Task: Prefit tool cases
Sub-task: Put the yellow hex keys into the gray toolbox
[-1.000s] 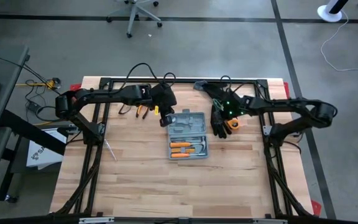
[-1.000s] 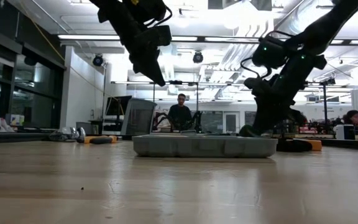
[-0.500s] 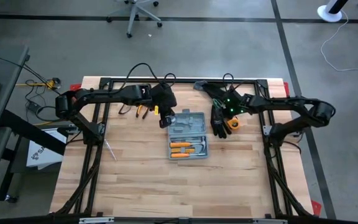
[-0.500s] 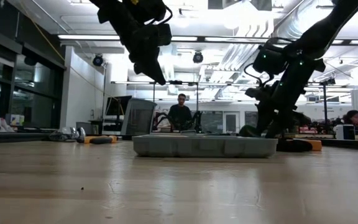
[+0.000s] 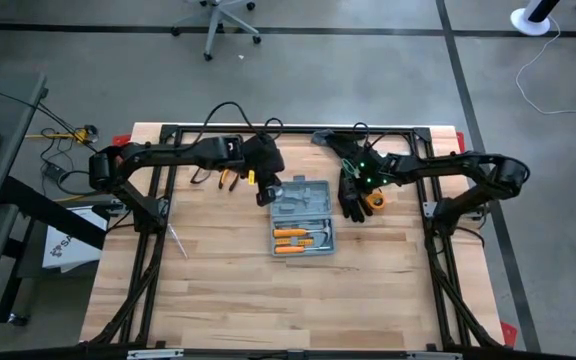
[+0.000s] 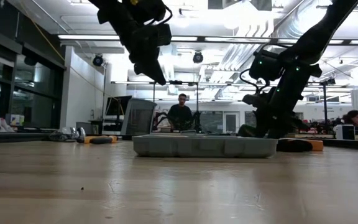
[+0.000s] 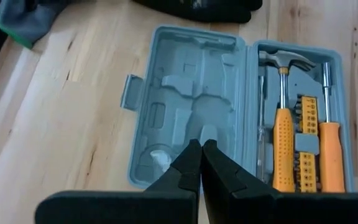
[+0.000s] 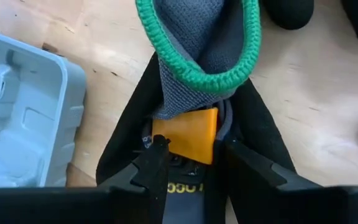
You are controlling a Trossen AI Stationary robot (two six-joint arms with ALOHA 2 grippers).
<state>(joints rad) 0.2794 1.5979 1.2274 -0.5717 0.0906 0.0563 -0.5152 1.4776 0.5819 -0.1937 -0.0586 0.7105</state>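
The tool case (image 5: 302, 216) lies open toward the back edge of the wooden table (image 5: 228, 290), about midway between its side edges. The left wrist view shows its moulded grey-blue plastic recesses, a latch tab, and an orange-handled hammer (image 7: 283, 137) and screwdriver (image 7: 330, 149). The left gripper (image 7: 201, 148) hangs above it, fingers pressed together, holding nothing. The right wrist view shows a knit glove (image 8: 197, 50) with a green cuff, and an orange block between the parted fingers of the right gripper (image 8: 191, 152). Since 1 second ago, the right arm has lowered slightly toward the table.
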